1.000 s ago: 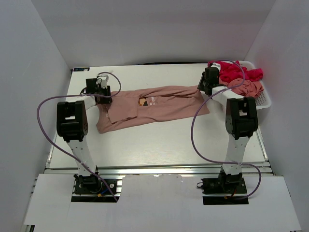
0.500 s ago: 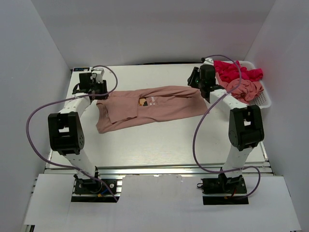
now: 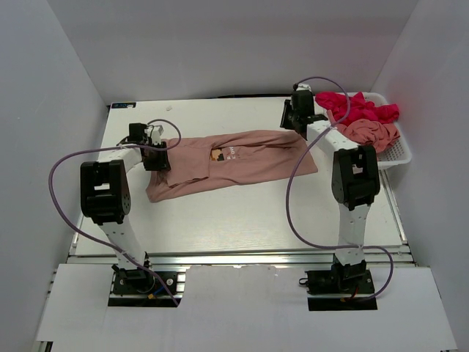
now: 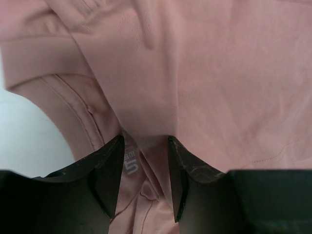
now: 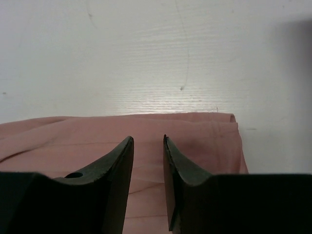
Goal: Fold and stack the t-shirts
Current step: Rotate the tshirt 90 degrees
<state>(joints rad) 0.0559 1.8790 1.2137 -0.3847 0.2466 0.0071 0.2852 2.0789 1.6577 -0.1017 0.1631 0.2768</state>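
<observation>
White tabletop [image 3: 242, 213], matte, with a few faint scuffs visible in the right wrist view. Plain white panel walls [image 3: 220, 44] enclose it on the left, back and right. Even diffuse light, soft shadow along the back edge.

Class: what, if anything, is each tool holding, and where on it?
Neither grips anything. The left tool straddles the pink shirt's collar fold, open; the right tool hovers open over its far corner.

Both arms reach far across from their near-edge bases; the left arm bends inward at its elbow, its wrist low and pointing down; the left gripper [image 4: 145, 146] has its fingers part-spread with a fold of fabric between them; the right arm stretches farther back; the right gripper [image 5: 148, 141] shows a narrow gap, nothing clamped.
</observation>
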